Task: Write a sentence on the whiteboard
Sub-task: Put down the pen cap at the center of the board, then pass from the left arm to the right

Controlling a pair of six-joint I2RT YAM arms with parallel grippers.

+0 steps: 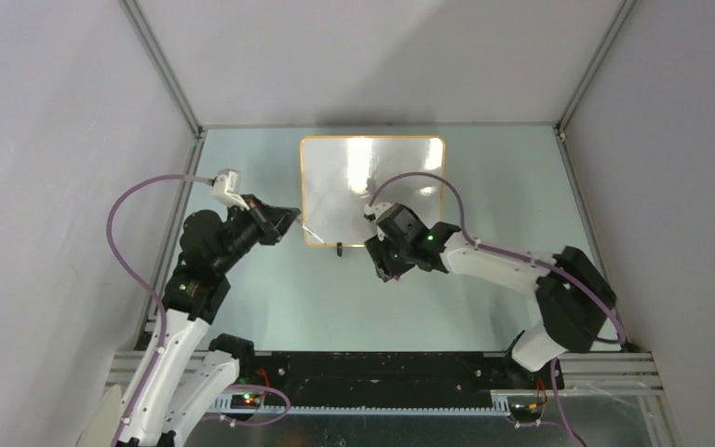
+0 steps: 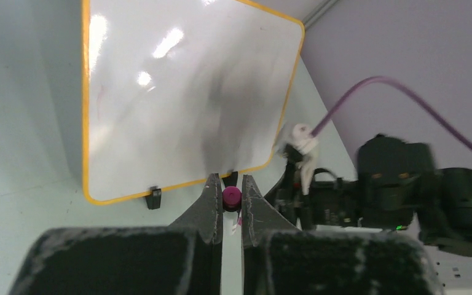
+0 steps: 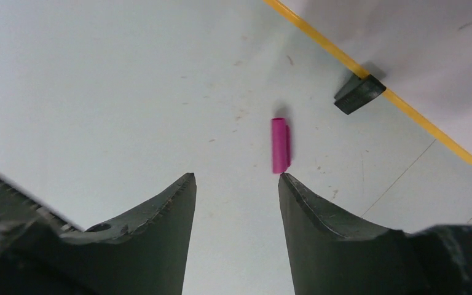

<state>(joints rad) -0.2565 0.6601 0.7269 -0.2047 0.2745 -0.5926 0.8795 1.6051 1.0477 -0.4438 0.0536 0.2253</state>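
Note:
The whiteboard [image 1: 372, 191] stands at the back middle of the table, glossy white with an orange-yellow frame, and no writing shows on it. My left gripper [image 1: 284, 222] hovers by its near left corner, shut on a marker whose magenta end [image 2: 232, 196] shows between the jaws. In the left wrist view the whiteboard [image 2: 184, 92] lies just beyond the left gripper [image 2: 232, 184]. My right gripper [image 1: 386, 272] is at the board's near edge. In its wrist view the right gripper [image 3: 236, 176] stands open above bare table, and a magenta marker cap [image 3: 281, 144] lies just beyond its right fingertip.
A black clip foot [image 3: 359, 94] sits on the board's near edge, close to the cap, and another clip foot [image 2: 153, 198] shows in the left wrist view. Grey walls and metal posts enclose the pale green table [image 1: 484, 186]. Purple cables loop off both arms.

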